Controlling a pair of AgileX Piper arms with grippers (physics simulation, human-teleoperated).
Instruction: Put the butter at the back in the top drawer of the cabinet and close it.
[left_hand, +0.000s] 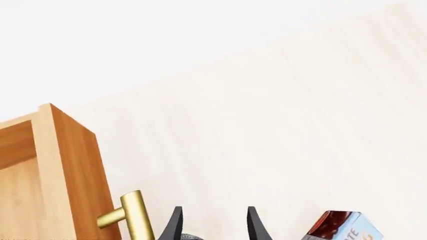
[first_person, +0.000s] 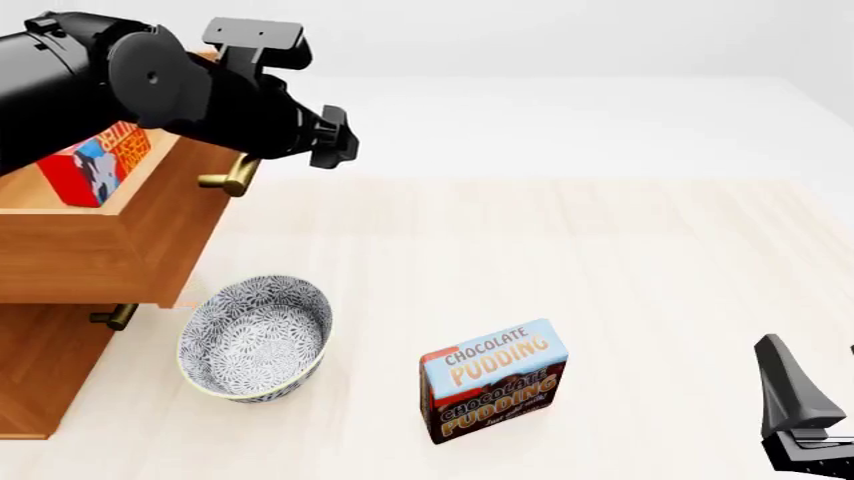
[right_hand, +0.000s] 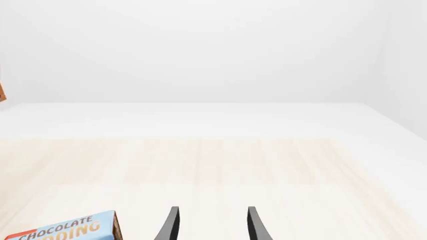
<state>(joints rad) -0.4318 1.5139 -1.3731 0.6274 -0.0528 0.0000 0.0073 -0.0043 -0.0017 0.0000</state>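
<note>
Front view: butter (first_person: 96, 160) already inside open top drawer (first_person: 127, 235), at ten o'clock; closing left. Left gripper (left_hand: 213, 222) jaws apart, empty, beside handle (left_hand: 130, 216).

Left tool (left_hand: 213, 225) raised, parted and unloaded; right tool (right_hand: 213, 225) low, likewise.

- The butter (first_person: 94, 165): small red box, orange-yellow label with white lettering and some blue. It sits inside the open drawer at the upper left of the front view, standing tilted, partly hidden by the arm.
- The top drawer (first_person: 127, 245): orange-brown wood, pulled out; brass bar handle (first_person: 235, 178) on its front.
- The cabinet (first_person: 47, 370): orange-brown wood, at the left edge of the front view; a lower drawer's brass handle shows beneath the open drawer.
</note>
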